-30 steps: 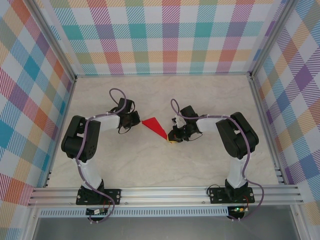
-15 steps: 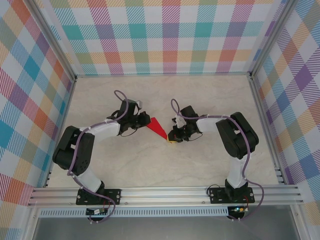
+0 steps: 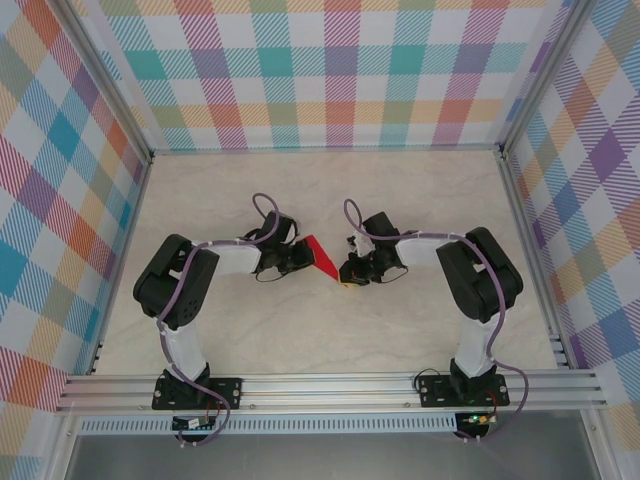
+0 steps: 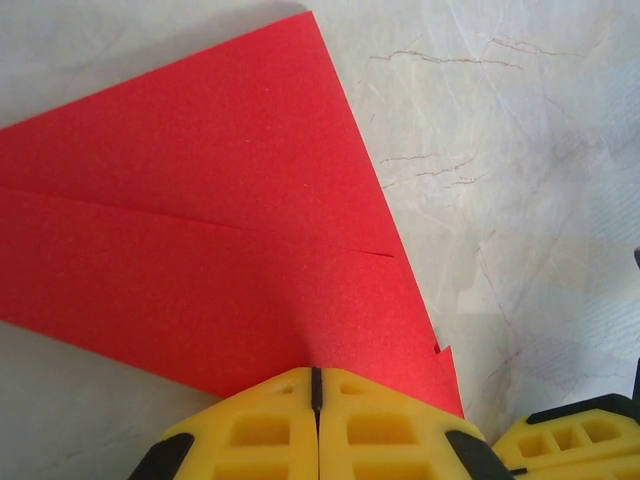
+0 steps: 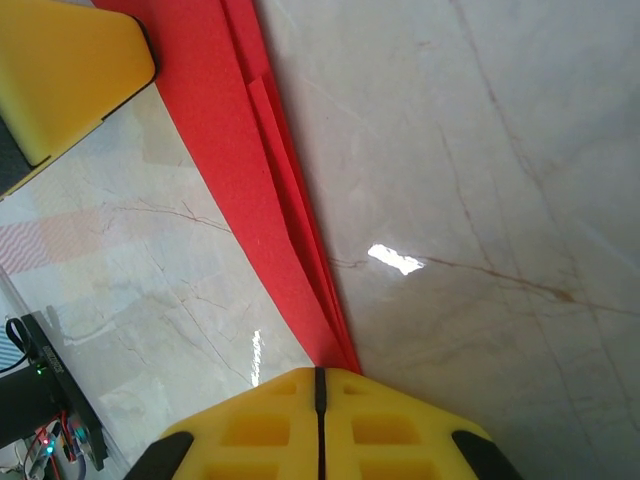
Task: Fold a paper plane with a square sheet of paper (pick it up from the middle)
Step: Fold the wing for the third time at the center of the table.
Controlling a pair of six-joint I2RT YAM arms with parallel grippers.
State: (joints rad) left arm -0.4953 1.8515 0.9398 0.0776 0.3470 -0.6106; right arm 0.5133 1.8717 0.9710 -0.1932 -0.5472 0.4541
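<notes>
The red sheet of paper (image 3: pixel 318 252) lies flat on the marble table, folded into a pointed, layered wedge with a crease line across it (image 4: pixel 220 230). My left gripper (image 3: pixel 303 262) comes from the left. Its yellow jaws are shut and their tips (image 4: pixel 316 372) rest on the paper's wide near edge. My right gripper (image 3: pixel 344 276) is shut too, its tips (image 5: pixel 320 372) sitting on the narrow point of the wedge (image 5: pixel 250 180). The paper's end under each gripper is hidden.
The two grippers stand close together: a right finger (image 4: pixel 575 440) shows at the left wrist view's corner, and a left finger (image 5: pixel 60 70) at the right wrist view's top left. Aluminium frame rails (image 3: pixel 330 385) and checked walls (image 3: pixel 320 70) bound the table.
My left arm has swung right onto the paper and now covers most of its wide end. The right gripper has stayed at the paper's point.
</notes>
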